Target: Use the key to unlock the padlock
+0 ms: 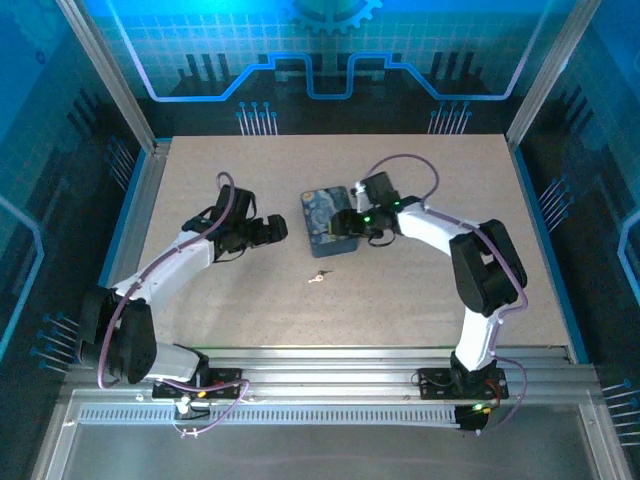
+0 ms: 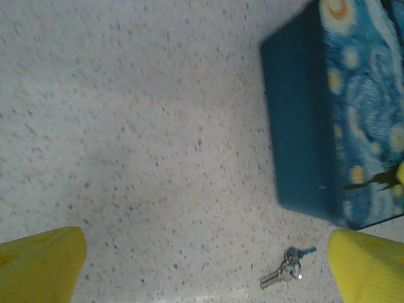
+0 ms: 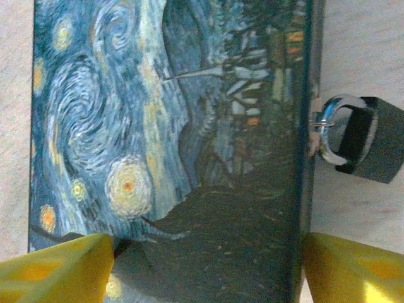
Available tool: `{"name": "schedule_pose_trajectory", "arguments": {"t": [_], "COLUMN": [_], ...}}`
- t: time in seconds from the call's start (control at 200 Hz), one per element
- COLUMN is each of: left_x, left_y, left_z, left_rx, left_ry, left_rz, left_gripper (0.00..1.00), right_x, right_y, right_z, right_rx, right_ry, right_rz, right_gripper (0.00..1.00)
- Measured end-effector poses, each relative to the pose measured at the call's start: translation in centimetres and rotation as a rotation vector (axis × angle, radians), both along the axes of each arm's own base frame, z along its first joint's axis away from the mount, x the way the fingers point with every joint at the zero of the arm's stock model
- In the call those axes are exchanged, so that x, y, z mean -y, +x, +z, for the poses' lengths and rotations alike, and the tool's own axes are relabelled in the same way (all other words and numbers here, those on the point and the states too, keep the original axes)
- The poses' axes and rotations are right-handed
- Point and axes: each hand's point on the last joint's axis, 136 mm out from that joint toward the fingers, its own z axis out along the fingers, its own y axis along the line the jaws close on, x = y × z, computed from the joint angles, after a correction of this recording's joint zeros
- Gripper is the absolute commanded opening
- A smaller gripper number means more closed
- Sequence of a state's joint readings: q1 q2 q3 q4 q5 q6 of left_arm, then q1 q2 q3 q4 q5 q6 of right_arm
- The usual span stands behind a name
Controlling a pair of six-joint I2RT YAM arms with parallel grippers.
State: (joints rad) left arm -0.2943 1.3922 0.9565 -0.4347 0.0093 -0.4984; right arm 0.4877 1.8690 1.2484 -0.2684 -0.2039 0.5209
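The padlock (image 3: 371,145), small with a dark body, lies on the table against the side of the dark-blue painted tin (image 3: 189,139), its silvery shackle (image 3: 329,129) through the tin's hasp. My right gripper (image 3: 205,268) is open just above the tin. One yellow finger (image 3: 57,268) is over the lid and the other (image 3: 353,268) is at the edge on the padlock's side. The key (image 2: 282,273), pale metal on a small ring, lies flat on the table in front of the tin (image 1: 325,220). My left gripper (image 2: 205,271) is wide open above the bare table. The key (image 1: 317,277) lies near its right finger (image 2: 369,265).
The speckled tabletop (image 1: 400,300) has free room all round the tin. Metal frame rails (image 1: 330,365) run along the near edge by the arm bases, and blue enclosure walls stand at the back and sides.
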Motion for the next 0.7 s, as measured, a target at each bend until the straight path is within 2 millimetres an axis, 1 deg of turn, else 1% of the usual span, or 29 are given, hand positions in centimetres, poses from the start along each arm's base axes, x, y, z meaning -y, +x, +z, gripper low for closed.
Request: {"name": "schedule_pose_trajectory", "arguments": {"t": [0.08, 0.13, 0.2, 0.265, 0.33, 0.375, 0.44, 0.505, 0.61, 0.7], "left_x": [0.1, 0.0, -0.2, -0.2, -0.2, -0.2, -0.1, 0.2, 0.7, 1.1], "left_y": [-0.5, -0.7, -1.0, -1.1, -1.0, -0.9, -0.5, -0.1, 0.2, 0.3], "left_z": [-0.3, -0.5, -0.7, -1.0, -1.7, -2.4, -3.6, -4.3, -4.4, -4.0], "left_rx": [-0.028, -0.041, -0.058, -0.072, -0.092, -0.114, -0.15, -0.172, -0.182, -0.178], "left_ry": [-0.011, -0.012, -0.008, -0.008, -0.009, -0.004, 0.003, -0.003, -0.028, -0.047], "left_rz": [0.015, 0.025, 0.041, 0.05, 0.063, 0.067, 0.076, 0.084, 0.097, 0.107], "left_gripper": [0.99, 0.99, 0.99, 0.99, 0.98, 0.96, 0.92, 0.9, 0.9, 0.91], "right_x": [-3.0, -4.4, -5.6, -6.1, -6.3, -6.3, -6.1, -5.5, -4.4, -3.7], "right_y": [-0.8, -1.0, -1.5, -1.7, -1.8, -1.8, -2.2, -2.6, -2.9, -2.6], "right_z": [0.0, 0.0, 0.2, 0.4, 0.6, 1.0, 1.8, 2.9, 4.7, 4.9], "right_rx": [-0.007, -0.011, -0.023, -0.031, -0.039, -0.041, -0.039, -0.033, -0.016, -0.015], "right_ry": [0.008, 0.021, 0.035, 0.046, 0.057, 0.071, 0.096, 0.119, 0.161, 0.177], "right_rz": [0.017, 0.022, 0.013, -0.001, -0.018, -0.026, -0.03, -0.033, -0.042, -0.051], "right_gripper": [0.82, 0.84, 0.87, 0.88, 0.88, 0.88, 0.81, 0.76, 0.72, 0.66]}}
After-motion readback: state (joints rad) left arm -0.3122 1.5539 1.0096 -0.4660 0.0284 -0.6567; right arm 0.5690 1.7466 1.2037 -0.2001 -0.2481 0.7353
